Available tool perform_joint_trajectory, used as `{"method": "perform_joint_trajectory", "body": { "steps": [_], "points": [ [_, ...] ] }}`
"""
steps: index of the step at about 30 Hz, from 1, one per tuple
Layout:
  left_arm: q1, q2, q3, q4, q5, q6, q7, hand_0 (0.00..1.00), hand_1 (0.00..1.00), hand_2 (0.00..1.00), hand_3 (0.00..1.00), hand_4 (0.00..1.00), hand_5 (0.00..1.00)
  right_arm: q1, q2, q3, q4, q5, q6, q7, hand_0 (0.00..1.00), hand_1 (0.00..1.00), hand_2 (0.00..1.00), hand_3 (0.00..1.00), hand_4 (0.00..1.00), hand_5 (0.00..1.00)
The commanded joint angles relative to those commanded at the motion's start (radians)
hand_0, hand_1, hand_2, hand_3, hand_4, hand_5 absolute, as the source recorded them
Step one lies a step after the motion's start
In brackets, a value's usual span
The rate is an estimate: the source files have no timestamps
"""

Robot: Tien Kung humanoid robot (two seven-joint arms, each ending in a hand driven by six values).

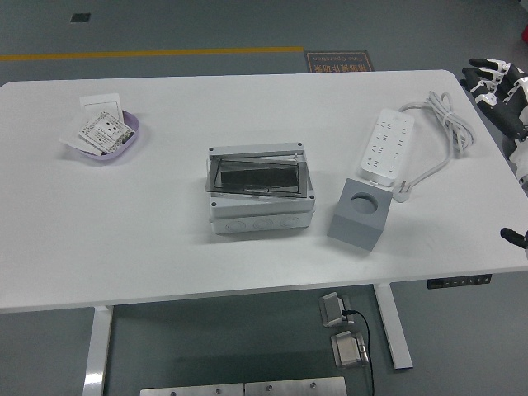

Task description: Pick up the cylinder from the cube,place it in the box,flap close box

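A grey cube with a round hole in its top stands right of centre; the hole looks empty and no cylinder shows on it. The white box sits at the table's middle, its smoky flap raised over the opening. Something dark shows through the flap, but I cannot make out what it is. My right hand hangs off the table's far right corner, fingers spread and holding nothing, well away from cube and box. The left arm is out of view.
A white power strip with a coiled cable lies behind the cube. At the far left stands a purple bowl with cards in it. A small black part shows at the right edge.
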Motion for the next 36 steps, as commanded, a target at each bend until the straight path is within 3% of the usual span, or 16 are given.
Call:
{"method": "perform_joint_trajectory", "body": {
  "steps": [2, 19, 20, 31, 32, 36],
  "points": [
    [0.000, 0.000, 0.000, 0.000, 0.001, 0.000, 0.001, 0.585, 0.626, 0.544, 0.658, 0.732, 0.351, 0.000, 0.000, 0.000, 0.000, 0.000, 0.000, 0.000, 0.755, 0.650, 0.666, 0.683, 0.739, 0.410],
    [0.003, 0.001, 0.005, 0.000, -0.003, 0.001, 0.014, 0.585, 0.627, 0.451, 0.652, 0.730, 0.351, 0.001, 0.001, -0.004, -0.002, 0.000, -0.001, 0.000, 0.756, 0.649, 0.664, 0.682, 0.738, 0.408],
    [0.002, 0.001, 0.007, 0.000, -0.004, 0.002, 0.015, 0.585, 0.627, 0.398, 0.651, 0.728, 0.354, 0.002, 0.001, -0.005, -0.002, 0.001, -0.001, 0.000, 0.755, 0.648, 0.662, 0.681, 0.738, 0.408],
    [0.002, 0.004, 0.022, 0.000, -0.015, 0.004, 0.026, 0.584, 0.625, 0.409, 0.649, 0.728, 0.355, 0.003, 0.001, -0.010, -0.002, -0.004, -0.001, -0.001, 0.754, 0.649, 0.662, 0.683, 0.739, 0.409],
    [0.002, 0.004, 0.023, 0.000, -0.015, 0.004, 0.026, 0.583, 0.623, 0.485, 0.643, 0.724, 0.357, 0.003, 0.001, -0.010, -0.002, -0.005, -0.001, -0.001, 0.752, 0.649, 0.666, 0.681, 0.739, 0.409],
    [0.001, 0.007, 0.025, 0.000, -0.016, 0.004, 0.027, 0.583, 0.623, 0.485, 0.643, 0.724, 0.357, 0.003, 0.002, -0.012, -0.003, -0.009, 0.001, -0.004, 0.752, 0.649, 0.666, 0.681, 0.739, 0.409]
  ]
}}
